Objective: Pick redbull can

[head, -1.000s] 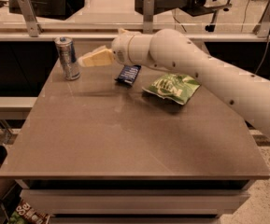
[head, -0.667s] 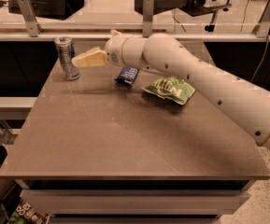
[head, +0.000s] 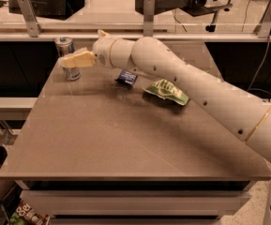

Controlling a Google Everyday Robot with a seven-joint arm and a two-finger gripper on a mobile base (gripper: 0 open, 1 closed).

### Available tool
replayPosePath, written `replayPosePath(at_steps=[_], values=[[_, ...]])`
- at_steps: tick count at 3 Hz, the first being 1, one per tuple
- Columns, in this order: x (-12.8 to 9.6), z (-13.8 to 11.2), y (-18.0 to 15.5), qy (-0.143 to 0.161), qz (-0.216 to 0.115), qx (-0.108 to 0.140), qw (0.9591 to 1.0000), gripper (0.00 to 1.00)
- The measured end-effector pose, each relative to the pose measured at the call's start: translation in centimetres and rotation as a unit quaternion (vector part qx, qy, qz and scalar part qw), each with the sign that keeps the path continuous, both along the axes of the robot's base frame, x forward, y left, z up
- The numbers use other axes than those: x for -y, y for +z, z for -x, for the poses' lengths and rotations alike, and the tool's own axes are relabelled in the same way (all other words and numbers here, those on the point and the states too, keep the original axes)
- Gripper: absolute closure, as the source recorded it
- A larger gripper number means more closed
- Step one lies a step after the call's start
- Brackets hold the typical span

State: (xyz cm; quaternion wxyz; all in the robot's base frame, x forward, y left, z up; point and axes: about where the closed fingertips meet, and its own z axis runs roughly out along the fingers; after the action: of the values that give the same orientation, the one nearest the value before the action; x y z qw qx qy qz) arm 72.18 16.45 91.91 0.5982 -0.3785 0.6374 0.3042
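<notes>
Movement since the earlier frame: we see the gripper shifted leftward; its tip, formerly short of the redbull can, now overlaps the can's middle. The can has kept its spot.
View: camera view, the sole view; all entries below refer to it.
Position of gripper: over the far left part of the table, on the end of the white arm that reaches in from the right.
State of gripper: we cannot tell whether it is apart, together or clamped.
Position of redbull can: upright at the gripper tip; its top and base show above and below the gripper.
Position of snack bar: flat on the table, right of the gripper and nearer to us.
Position of chip bag: farther right of the gripper, near the snack bar.
</notes>
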Motion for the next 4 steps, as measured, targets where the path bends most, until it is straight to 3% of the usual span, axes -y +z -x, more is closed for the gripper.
replayPosePath(at_steps=[2,3,4], values=[[-3.9,1.5,0.0,0.030,-0.026,-0.017,0.9991,0.00],[-5.3,1.6,-0.2,0.040,-0.047,-0.023,0.9978,0.16],[-5.5,1.7,-0.2,0.042,-0.046,-0.023,0.9978,0.41]])
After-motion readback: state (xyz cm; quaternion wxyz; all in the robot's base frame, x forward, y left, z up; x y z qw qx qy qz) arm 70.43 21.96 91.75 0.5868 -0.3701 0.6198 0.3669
